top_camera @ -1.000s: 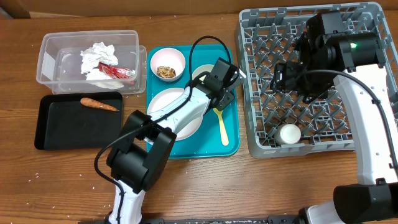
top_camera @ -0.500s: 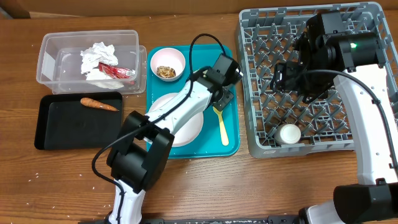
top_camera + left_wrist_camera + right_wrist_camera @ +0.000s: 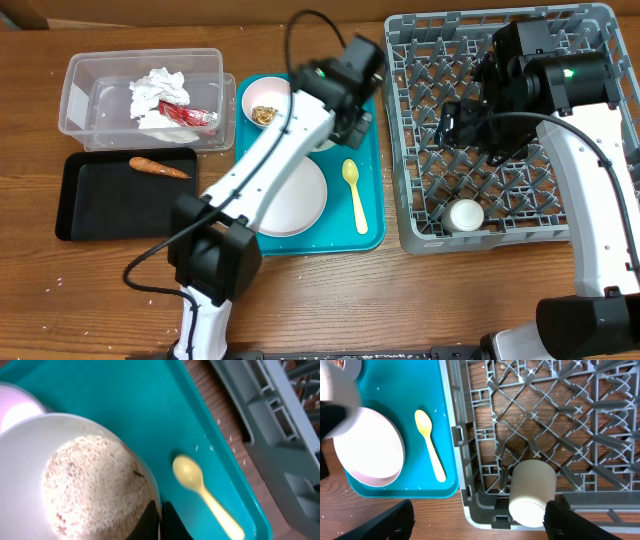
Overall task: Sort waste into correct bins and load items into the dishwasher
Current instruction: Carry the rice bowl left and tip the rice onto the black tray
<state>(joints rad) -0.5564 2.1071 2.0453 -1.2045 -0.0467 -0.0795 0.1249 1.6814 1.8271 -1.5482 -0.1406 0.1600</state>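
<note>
One bowl [image 3: 22, 480] is heaped with rice [image 3: 95, 485], and the left gripper [image 3: 161, 517] has it by the rim. The fingers [image 3: 176, 522] are closed down to a thin gap with the rim pinched between them. It's over the far half of the teal tray [image 3: 125, 405], which sits mid-bench; from overhead the arm pretty much hides the bowl.

The spoon [image 3: 356, 200] lies flat on the tray's right side, handle pointing at the near edge, with a few stray grains [image 3: 207, 447] beside it. The plate [image 3: 295, 200] takes up the tray's near-left part. A second bowl [image 3: 250, 95] with the brown lump [image 3: 265, 115] is in the tray's far-left corner.

Toward the far-left corner of the bench is the tub [image 3: 80, 100], with napkins [image 3: 155, 90] and the red wrapper [image 3: 190, 116] inside. The black tray [image 3: 110, 205] is just on the near side of it, carrot [image 3: 158, 167] lying along its far edge.

The rack [image 3: 400, 200] fills the right side of the bench. A cup [image 3: 465, 215] stands in the rack's near row. The right gripper [image 3: 479, 507] hangs over the rack with its fingers spread wide, holding nothing.
</note>
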